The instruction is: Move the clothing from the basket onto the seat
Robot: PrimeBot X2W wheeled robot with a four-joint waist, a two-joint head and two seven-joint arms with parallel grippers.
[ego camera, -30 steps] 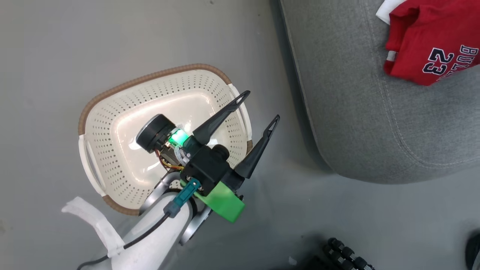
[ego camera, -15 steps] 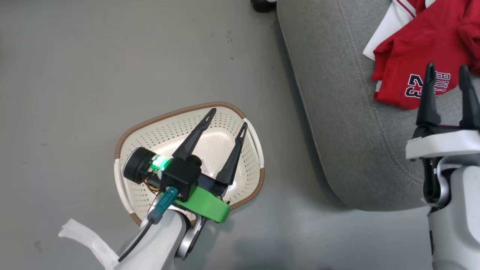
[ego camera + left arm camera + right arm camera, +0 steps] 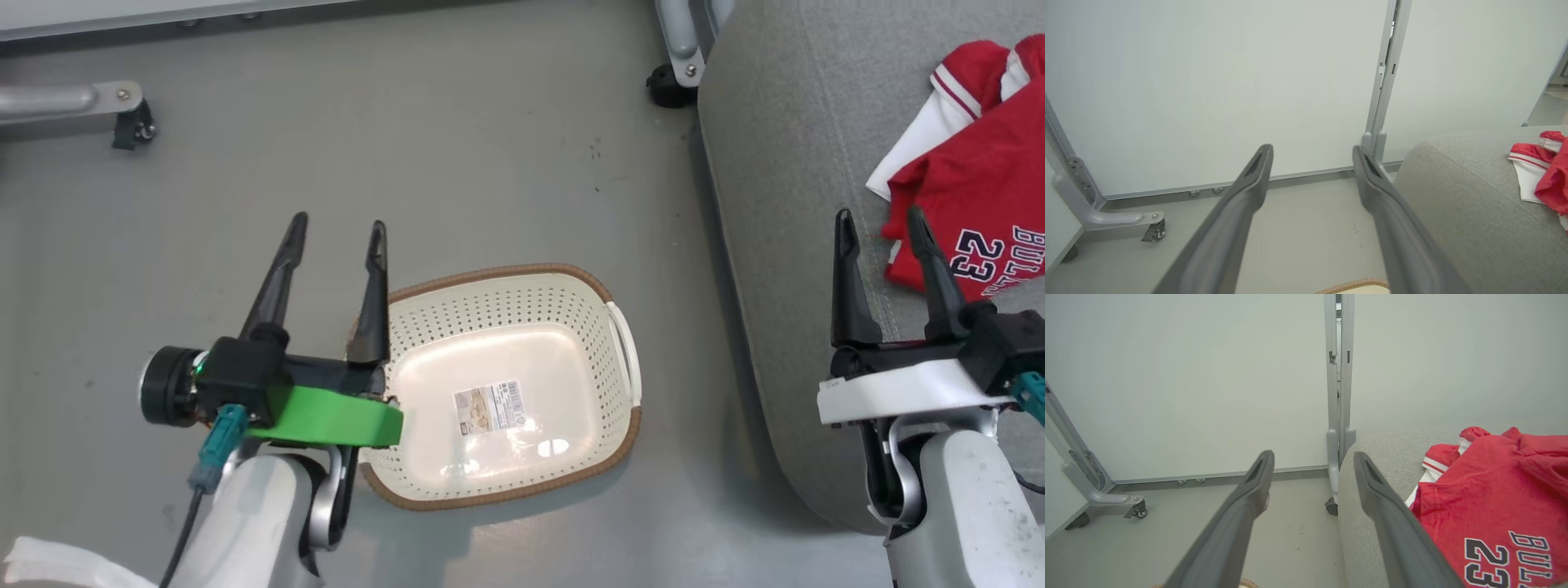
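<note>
Now that the left jaws have come off the basket (image 3: 490, 304), which they hung over a second ago, its cream bottom shows bare but for a paper label (image 3: 488, 406). They stand apart and empty at the basket's left rim, tips pointing over the floor (image 3: 408, 122) beyond it. The right jaws, likewise apart and holding nothing, now show well to the right of the basket, above the seat (image 3: 784, 204). The clothing (image 3: 980, 188) lies on that seat, farther right of the basket again, red jersey uppermost. With nothing left in the basket, the move looks finished; both arms seem to be settling to rest.
</note>
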